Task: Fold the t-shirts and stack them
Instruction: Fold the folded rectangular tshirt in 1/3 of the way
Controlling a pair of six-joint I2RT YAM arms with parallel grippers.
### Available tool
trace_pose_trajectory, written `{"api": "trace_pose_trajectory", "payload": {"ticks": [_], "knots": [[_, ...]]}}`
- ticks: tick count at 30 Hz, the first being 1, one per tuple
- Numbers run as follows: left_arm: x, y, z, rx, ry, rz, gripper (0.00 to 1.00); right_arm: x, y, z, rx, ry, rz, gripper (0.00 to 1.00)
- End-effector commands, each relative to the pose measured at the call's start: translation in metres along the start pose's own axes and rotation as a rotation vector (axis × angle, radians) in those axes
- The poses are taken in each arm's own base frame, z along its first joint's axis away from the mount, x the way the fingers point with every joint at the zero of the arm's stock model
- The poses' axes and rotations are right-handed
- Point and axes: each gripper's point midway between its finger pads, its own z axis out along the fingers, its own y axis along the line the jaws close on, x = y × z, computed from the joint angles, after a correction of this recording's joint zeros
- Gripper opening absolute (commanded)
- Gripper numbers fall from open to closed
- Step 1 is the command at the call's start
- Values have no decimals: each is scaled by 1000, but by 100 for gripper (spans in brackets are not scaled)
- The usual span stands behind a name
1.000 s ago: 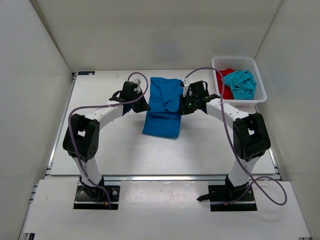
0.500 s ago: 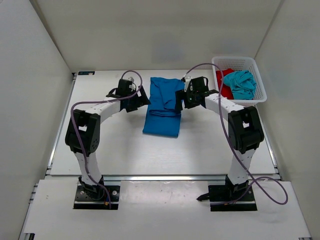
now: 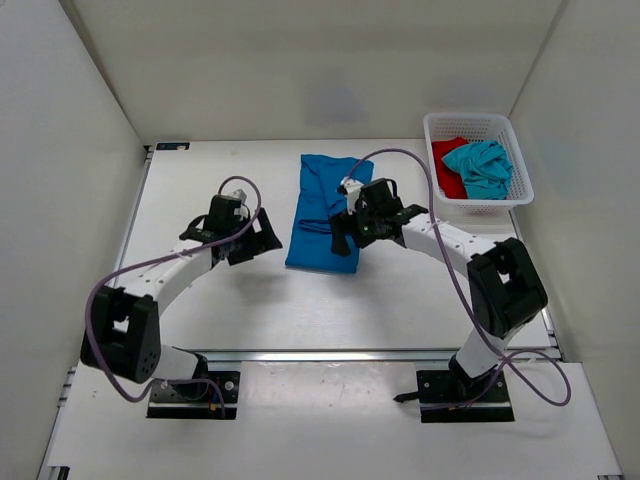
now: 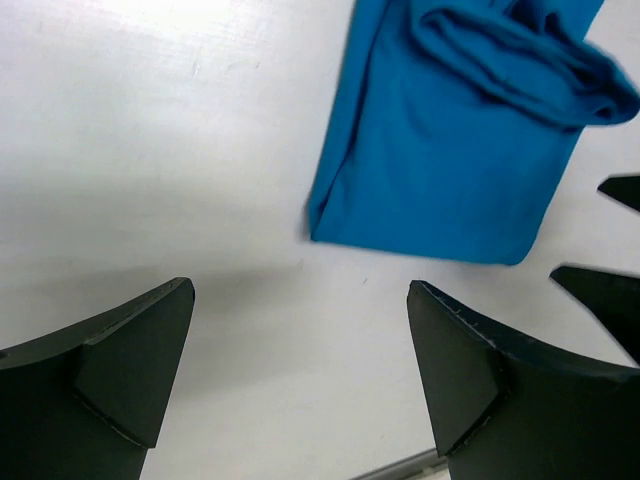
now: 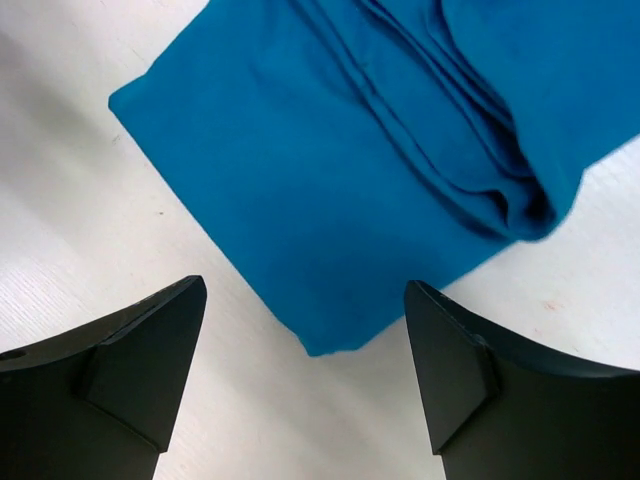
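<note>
Two sets spread wide, empty: left fingers (image 4: 112,358), right fingers (image 5: 128,362), by blue t-shirt (image 3: 312,238).

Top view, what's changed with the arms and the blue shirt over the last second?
Both grippers opened and let go of the blue shirt. The left gripper drew back toward the near left, clear of the cloth. The right gripper came nearer along the shirt's right edge and is now over its near corner. The shirt stayed folded in place, and the red shirt and teal shirt stayed in the basket.
</note>
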Motion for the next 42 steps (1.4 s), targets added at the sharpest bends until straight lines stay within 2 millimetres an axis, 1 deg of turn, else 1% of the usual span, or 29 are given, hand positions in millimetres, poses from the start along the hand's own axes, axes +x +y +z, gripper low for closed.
{"api": "trace_pose_trajectory", "payload": {"ticks": [1,2,3,4,5,6,8,9,10,11,13,15,17,18,19,20,21,25,28,30,31,33,34,36,37,38,40,41,42], "knots": [[7,1,-16,-7,-15,24,99,-32,8,11,-75,-93,10,77],[7,-1,-19,-7,-25,34,98,-31,10,19,-86,-90,4,78],[13,-1,-19,-16,-14,46,99,-41,8,19,-86,-109,-5,77],[15,-2,-22,-7,-11,47,99,-47,4,25,-82,-119,-5,78],[19,1,-24,-8,-9,44,99,-52,5,29,-88,-124,-6,77],[21,6,-26,-12,-5,35,98,-53,-1,33,-83,-120,7,78],[23,12,-30,-24,-9,21,99,-62,-8,39,-100,-134,24,77],[23,18,-32,-39,-14,20,99,-60,-13,43,-93,-126,31,77],[21,21,-34,-52,-28,16,99,-62,-10,45,-100,-128,22,77],[23,25,-35,-69,-23,19,99,-66,-15,46,-95,-130,26,77],[23,28,-36,-77,-25,24,99,-71,-11,46,-107,-135,11,77],[25,30,-37,-85,-25,23,99,-67,-7,52,-114,-128,3,77],[26,31,-37,-85,-19,19,99,-61,-8,59,-123,-103,17,77],[28,34,-36,-95,-13,18,98,-59,-12,63,-109,-97,10,77],[31,35,-36,-99,-6,24,98,-62,-12,62,-107,-98,13,77],[28,34,-37,-95,-13,25,99,-66,-15,65,-104,-108,13,77],[30,36,-36,-107,-5,37,98,-66,-21,68,-91,-111,14,77],[32,41,-36,-124,3,30,98,-84,-42,73,-53,-138,24,77],[34,45,-36,-146,8,36,99,-92,-57,83,-7,-139,12,77],[33,45,-35,-145,9,42,99,-104,-76,82,59,-165,12,78],[30,45,-35,-144,1,49,99,-109,-80,82,69,-181,19,78],[34,43,-33,-143,15,54,99,-132,-87,74,84,-222,17,77],[32,42,-32,-141,16,57,98,-135,-92,73,99,-218,21,77],[30,38,-28,-126,16,71,99,-140,-88,63,99,-222,-4,77],[32,37,-26,-120,24,76,98,-138,-80,57,98,-215,-9,77],[29,33,-23,-111,16,78,99,-142,-70,43,93,-232,-60,78],[30,26,-14,-94,31,110,99,-143,-67,23,148,-245,-89,78],[30,23,-8,-92,40,120,99,-152,-58,2,158,-276,-102,78],[33,19,0,-84,51,143,99,-133,-61,2,167,-245,-65,78]]}}
